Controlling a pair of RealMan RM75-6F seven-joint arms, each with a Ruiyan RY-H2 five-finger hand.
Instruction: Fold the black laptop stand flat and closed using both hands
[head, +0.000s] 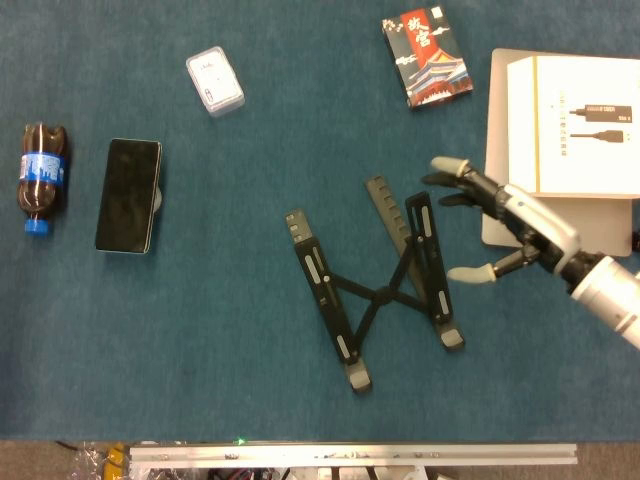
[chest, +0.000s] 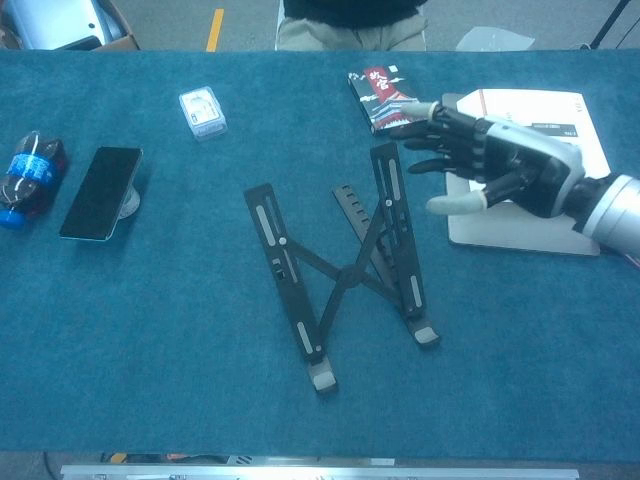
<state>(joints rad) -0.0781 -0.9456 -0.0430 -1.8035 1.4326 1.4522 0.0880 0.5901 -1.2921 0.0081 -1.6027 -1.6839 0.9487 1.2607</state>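
The black laptop stand (head: 375, 282) (chest: 340, 265) lies unfolded in the middle of the blue table, its two long rails spread apart and joined by crossed struts. My right hand (head: 495, 225) (chest: 485, 160) hovers just right of the stand's right rail, fingers spread toward it, holding nothing and not touching it. Neither view shows my left hand.
A white box (head: 572, 125) rests on a grey pad (head: 497, 215) at the right. A printed card box (head: 427, 45) and a small clear case (head: 214, 82) sit at the back. A black phone (head: 128, 195) and a cola bottle (head: 40, 172) lie at the left.
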